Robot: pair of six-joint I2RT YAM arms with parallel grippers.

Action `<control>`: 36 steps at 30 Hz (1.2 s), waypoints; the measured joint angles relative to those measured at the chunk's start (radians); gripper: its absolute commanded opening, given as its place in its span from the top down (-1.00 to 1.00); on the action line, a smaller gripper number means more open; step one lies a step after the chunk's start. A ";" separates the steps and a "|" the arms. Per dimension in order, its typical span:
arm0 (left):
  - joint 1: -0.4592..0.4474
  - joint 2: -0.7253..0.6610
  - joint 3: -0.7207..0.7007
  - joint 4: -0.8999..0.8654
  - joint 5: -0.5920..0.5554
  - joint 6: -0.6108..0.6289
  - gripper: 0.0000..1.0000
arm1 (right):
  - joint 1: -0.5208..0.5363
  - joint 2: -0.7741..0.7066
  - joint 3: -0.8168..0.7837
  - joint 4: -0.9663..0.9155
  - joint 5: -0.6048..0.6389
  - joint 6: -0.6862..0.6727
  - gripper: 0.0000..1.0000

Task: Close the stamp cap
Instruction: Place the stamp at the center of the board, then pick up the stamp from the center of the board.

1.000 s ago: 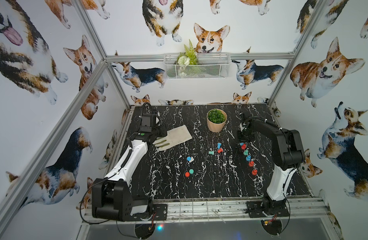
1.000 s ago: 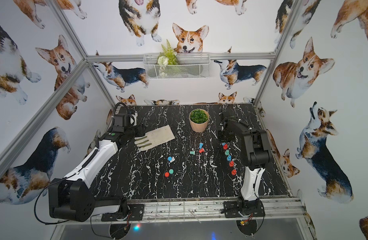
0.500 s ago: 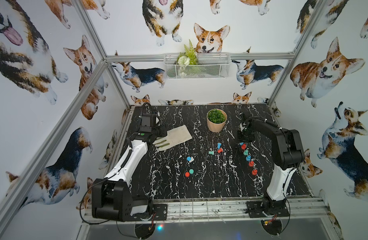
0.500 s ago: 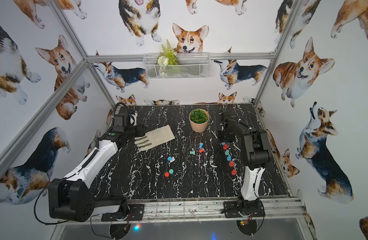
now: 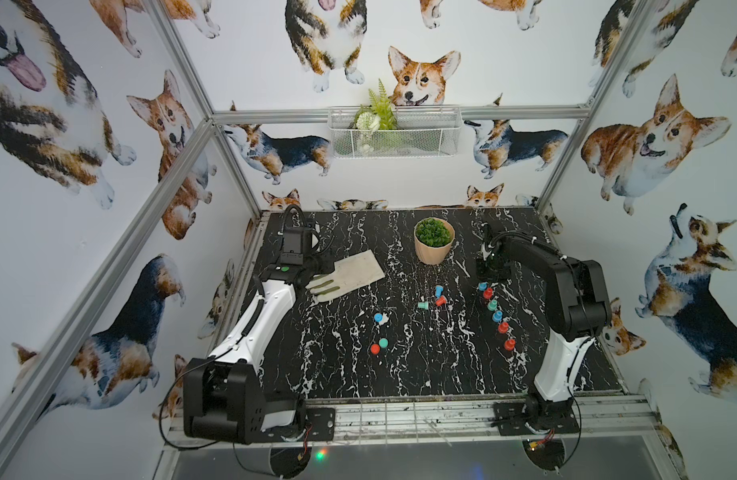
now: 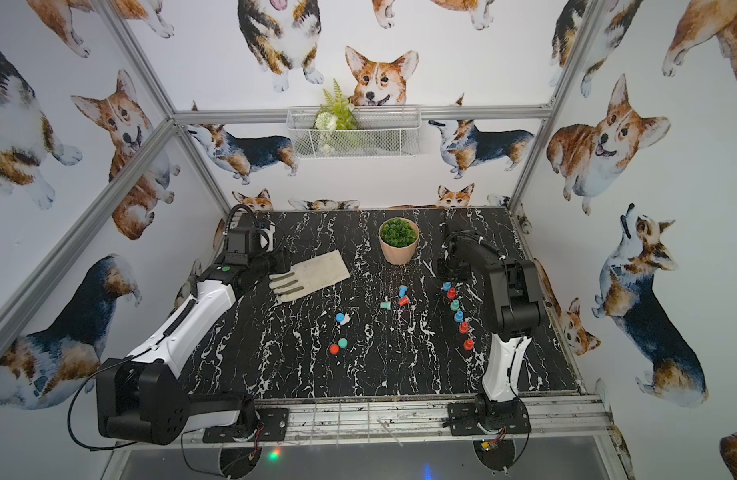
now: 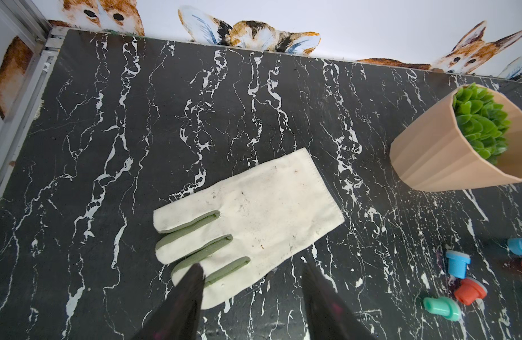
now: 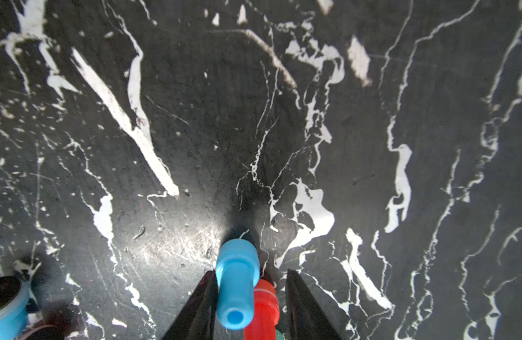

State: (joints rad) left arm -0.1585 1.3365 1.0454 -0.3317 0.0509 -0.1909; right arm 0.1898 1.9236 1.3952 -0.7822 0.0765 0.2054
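Observation:
A row of several stamps stands at the right of the table. A blue stamp [image 8: 237, 282] [image 5: 481, 286] heads the row, with a red stamp [image 8: 264, 306] [image 5: 488, 293] right behind it. My right gripper [image 8: 250, 272] [image 5: 484, 277] is open around the blue stamp. One finger lies against it and the other stands apart. Three more stamps lie mid-table: blue [image 5: 438, 290], red [image 5: 441, 300] and teal [image 5: 423, 306]. Loose caps lie nearer the front: blue [image 5: 378, 318], teal [image 5: 383, 343] and red [image 5: 374, 348]. My left gripper [image 7: 251, 263] [image 5: 317, 266] is open and empty over a glove's fingertips.
A white and green glove [image 5: 346, 274] [image 7: 248, 217] lies flat at the back left. A potted plant [image 5: 434, 241] [image 7: 460, 147] stands at the back centre. The cage's frame and walls close in the black marble table [image 5: 400, 374] on three sides.
The right gripper's jaws have come apart around the blue stamp. Neither arm has visibly shifted, and the stamps and caps lie as before.

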 measured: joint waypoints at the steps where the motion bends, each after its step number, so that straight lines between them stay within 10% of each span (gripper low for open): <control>1: 0.000 0.000 0.000 0.000 0.000 0.000 -0.14 | 0.000 -0.001 0.001 0.000 0.002 0.000 0.24; 24: 0.000 -0.005 0.001 0.000 0.000 0.000 -0.13 | 0.025 -0.089 0.055 -0.061 -0.008 0.006 0.17; 36: 0.000 -0.013 0.001 0.000 0.000 0.000 -0.13 | 0.296 -0.108 0.023 -0.075 -0.085 0.122 0.18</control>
State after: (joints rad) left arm -0.1585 1.3231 1.0466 -0.3313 0.0505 -0.1909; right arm 0.4862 1.8153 1.4181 -0.8570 -0.0082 0.3279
